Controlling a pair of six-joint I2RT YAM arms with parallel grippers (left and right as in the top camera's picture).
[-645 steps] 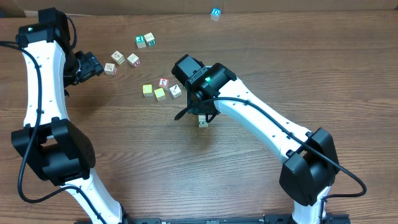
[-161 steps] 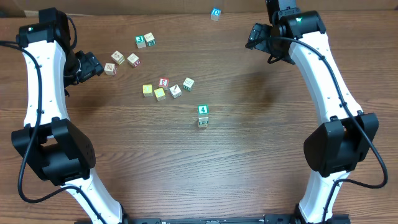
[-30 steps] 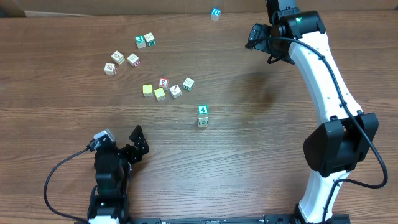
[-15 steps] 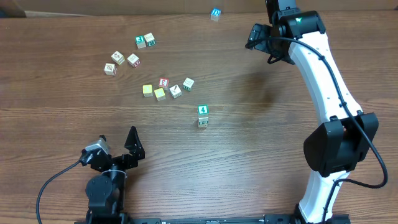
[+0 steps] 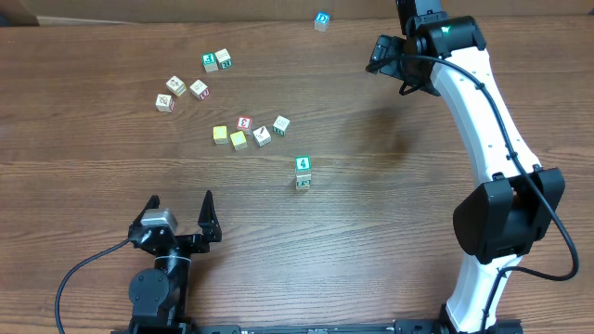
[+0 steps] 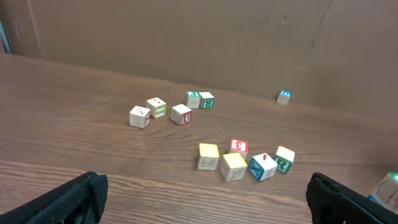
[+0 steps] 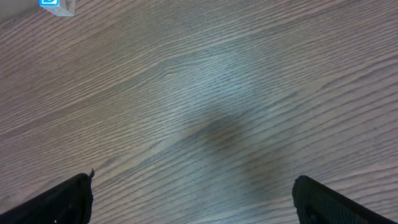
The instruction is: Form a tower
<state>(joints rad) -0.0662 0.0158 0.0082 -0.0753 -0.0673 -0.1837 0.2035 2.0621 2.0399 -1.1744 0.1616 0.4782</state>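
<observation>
The tower (image 5: 303, 173) stands near the table's middle, a short stack topped by a white cube with a green "4" (image 5: 303, 164). Only its green-topped corner (image 6: 389, 182) peeks in at the right edge of the left wrist view. My left gripper (image 5: 179, 206) hovers at the front left, facing the back. It is open, with nothing between its black fingers (image 6: 62, 202). My right gripper (image 5: 387, 67) hangs high at the back right, far from the stack. It is also open over bare wood (image 7: 199, 124), and its fingertips (image 7: 345, 202) are wide apart.
Loose cubes lie behind the tower: a cluster of several (image 5: 249, 133), three white ones (image 5: 180, 92) to the left, a green pair (image 5: 216, 60), and a blue cube (image 5: 321, 19) at the far edge. A cardboard wall (image 6: 186, 37) backs the table.
My left gripper has turned and levelled near the front left, its fingers now pointing toward the back. The right arm has moved away to the back right; the tower has not moved.
</observation>
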